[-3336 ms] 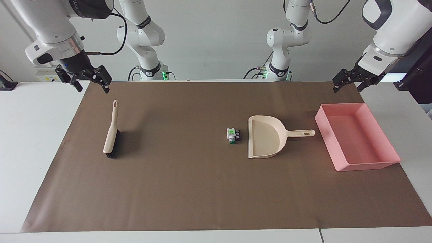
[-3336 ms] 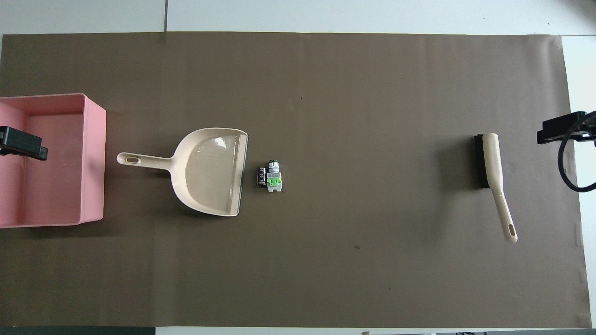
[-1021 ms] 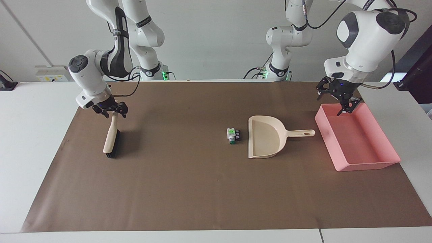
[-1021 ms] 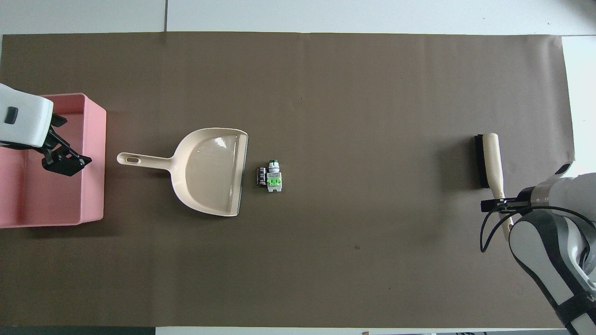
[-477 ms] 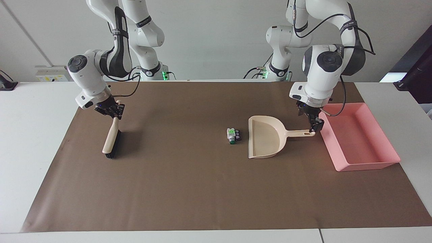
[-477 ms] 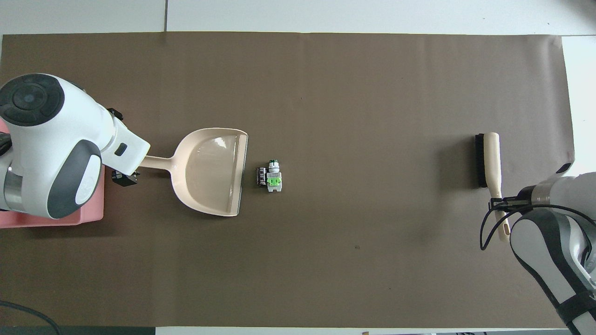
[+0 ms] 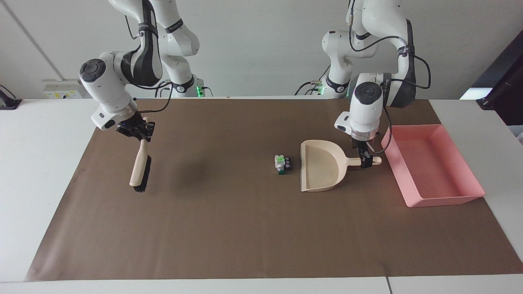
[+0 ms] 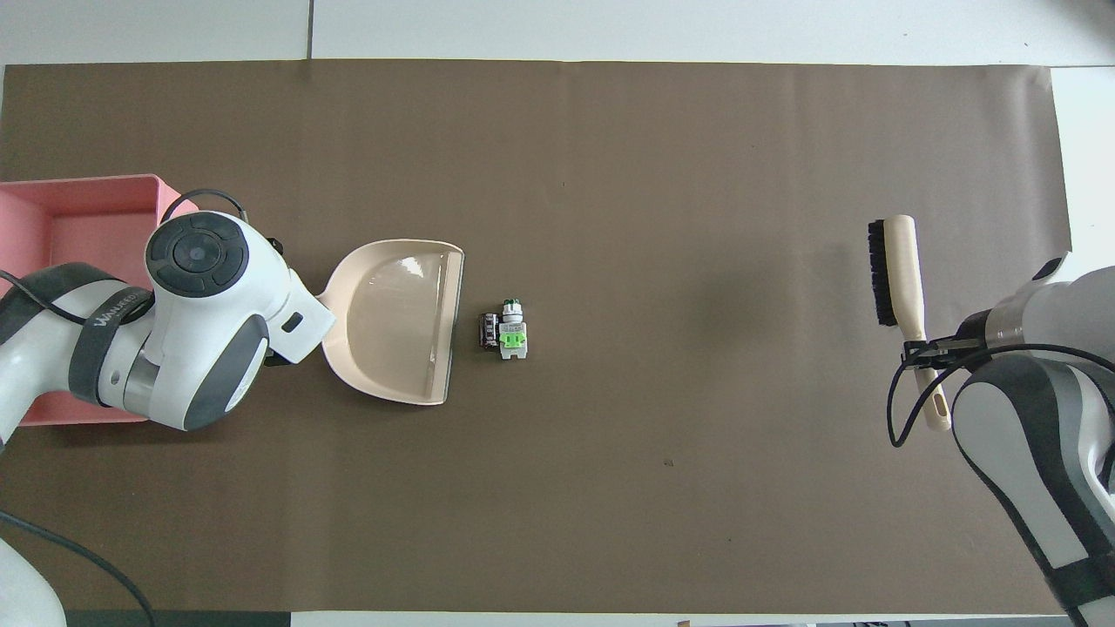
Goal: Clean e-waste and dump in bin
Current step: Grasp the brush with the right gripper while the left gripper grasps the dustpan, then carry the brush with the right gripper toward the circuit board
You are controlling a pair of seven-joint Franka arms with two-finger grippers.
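On the brown mat, one hand has its tool!
Right hand (image 7: pixel 137 131) grips the brush (image 7: pixel 139 168) by its handle, lifted off the worktop (image 7: pixel 41 134); left hand (image 7: pixel 366 158) is still open over the dustpan (image 7: pixel 320 165) handle, beside the pink bin (image 7: pixel 433 200). E-waste (image 7: pixel 282 163) sits just beside the dustpan's open mouth, toward the right arm's end and well apart from the brush.
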